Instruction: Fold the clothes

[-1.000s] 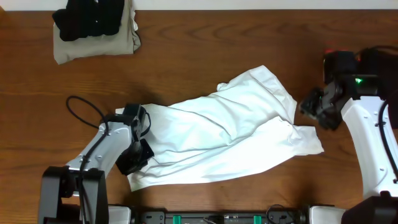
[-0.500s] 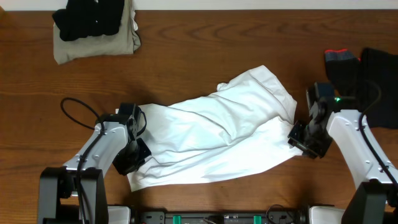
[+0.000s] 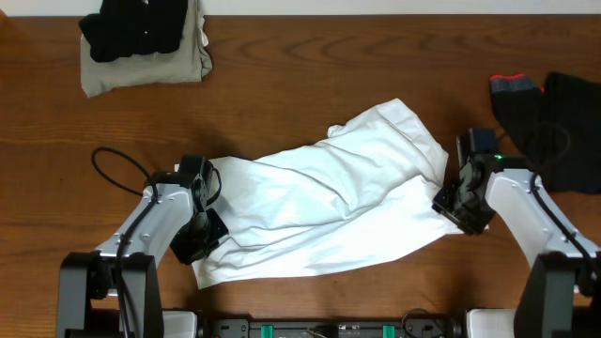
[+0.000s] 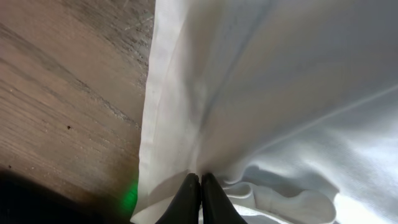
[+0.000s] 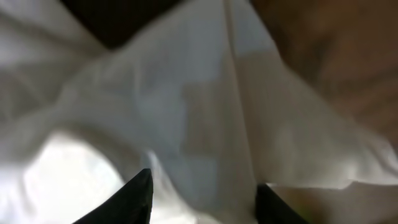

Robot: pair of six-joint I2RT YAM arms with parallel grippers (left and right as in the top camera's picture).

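Observation:
A large white shirt (image 3: 329,202) lies crumpled across the middle of the wooden table. My left gripper (image 3: 208,230) is at its left edge, shut on a fold of the white cloth (image 4: 186,124); the closed fingertips (image 4: 200,180) pinch it. My right gripper (image 3: 449,202) is at the shirt's right edge, open, its fingers (image 5: 202,183) spread just above the white cloth (image 5: 186,118). A folded khaki garment (image 3: 141,68) with a black one (image 3: 131,26) on top sits at the far left.
Black clothes (image 3: 563,113) with a red-trimmed piece (image 3: 512,84) lie at the right edge, close to my right arm. A black cable (image 3: 117,169) loops left of my left arm. Bare wood (image 3: 310,84) shows behind the shirt.
My right arm swung down and inward from the right edge to the shirt's right side. My left gripper stayed on the cloth, barely moving.

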